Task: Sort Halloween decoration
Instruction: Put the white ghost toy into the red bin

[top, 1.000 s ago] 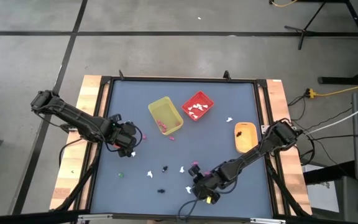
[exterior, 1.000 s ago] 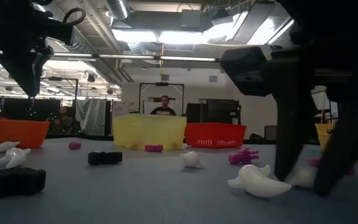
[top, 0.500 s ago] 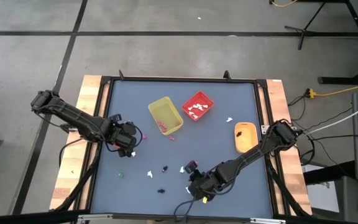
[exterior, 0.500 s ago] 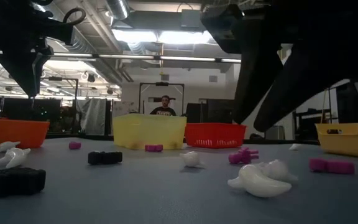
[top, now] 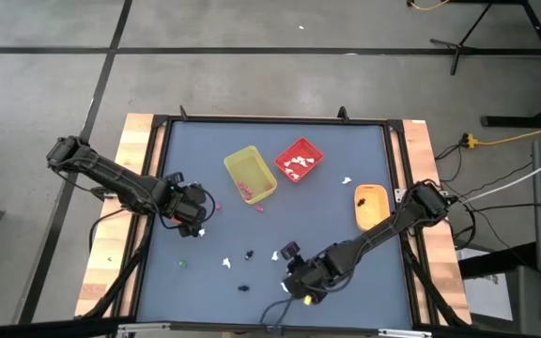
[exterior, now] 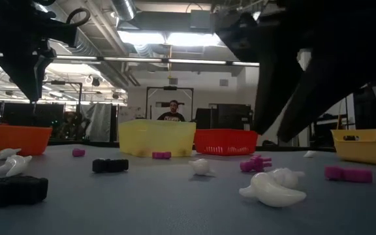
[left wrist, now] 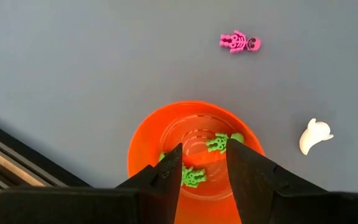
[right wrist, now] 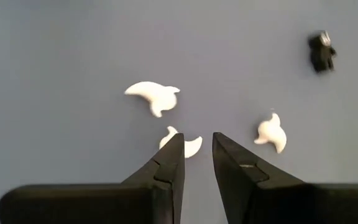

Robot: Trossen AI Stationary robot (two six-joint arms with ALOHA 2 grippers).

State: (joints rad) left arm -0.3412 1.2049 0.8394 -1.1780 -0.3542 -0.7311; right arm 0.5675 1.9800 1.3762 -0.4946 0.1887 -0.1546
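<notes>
Small Halloween decoration pieces lie scattered on the blue-grey table [top: 346, 235]. Three white ones [right wrist: 154, 96] [right wrist: 271, 134] and a black one [right wrist: 322, 50] lie below my right gripper [right wrist: 197, 144], which hangs near the table's near edge [top: 301, 286], partly shut and empty. My left gripper [left wrist: 205, 158] hovers at the table's left [top: 193, 218], open, over an orange bowl [left wrist: 148, 143] that holds green pieces [left wrist: 219, 142]. A pink piece [left wrist: 240, 42] and a white one [left wrist: 316, 135] lie beyond the bowl. My right gripper is above a curved white trinket [right wrist: 192, 147], with nothing between its two fingertips. The fingers slant down from the table's right side. One end of the piece sticks out past a fingertip [right wrist: 174, 144], which hides part of it. The trinket lies on the table.
A yellow bin [top: 250, 174] and a red bin [top: 299, 160] stand at the table's far middle, and an orange tray [top: 371, 207] stands at the right. More black, white and green pieces [top: 249, 253] [top: 225, 263] [top: 182, 264] lie toward the near edge. A person stands far behind the table [exterior: 172, 112].
My right gripper has risen from the table surface, tipping a little. The white pieces stay on the table.
</notes>
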